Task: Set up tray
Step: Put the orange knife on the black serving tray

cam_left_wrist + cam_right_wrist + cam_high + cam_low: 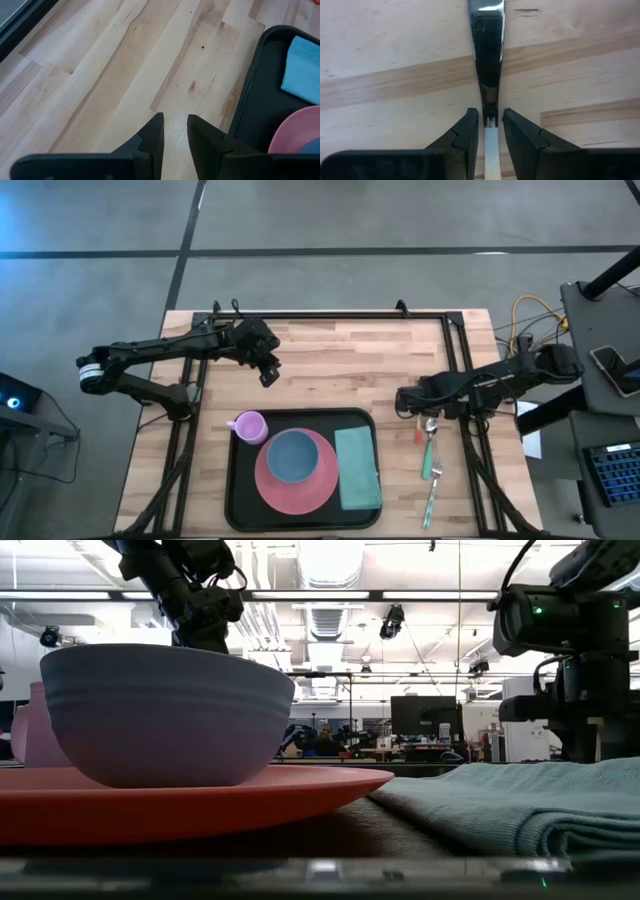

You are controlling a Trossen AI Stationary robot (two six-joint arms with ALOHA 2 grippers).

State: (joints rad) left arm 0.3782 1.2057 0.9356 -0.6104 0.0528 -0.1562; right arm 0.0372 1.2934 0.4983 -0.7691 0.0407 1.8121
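Note:
The black tray (232, 498) lies at the near middle of the table. It holds a pink plate (300, 485) with a blue bowl (293, 457), a pink cup (248, 426) and a folded teal cloth (358, 470). My right gripper (490, 116) is low over the table just right of the tray's far corner, part open around a knife (488, 55) with a metal blade and a red handle. In the high view the arm hides that knife's blade. My left gripper (175, 120) hangs part open over bare wood beyond the tray's far left corner, touching nothing. My right gripper has the knife between its two part-open fingers at the neck (490, 107), where the metal blade meets the handle. The fingers come from above and lie across the knife. Wood shows close behind the knife; it rests there.
A green-handled spoon (428, 448), a teal-handled fork (432, 495) and the knife's red handle (418, 435) lie on the wood right of the tray. A black frame runs along the table's far and side edges. Bare wood lies between the tray and the far edge.

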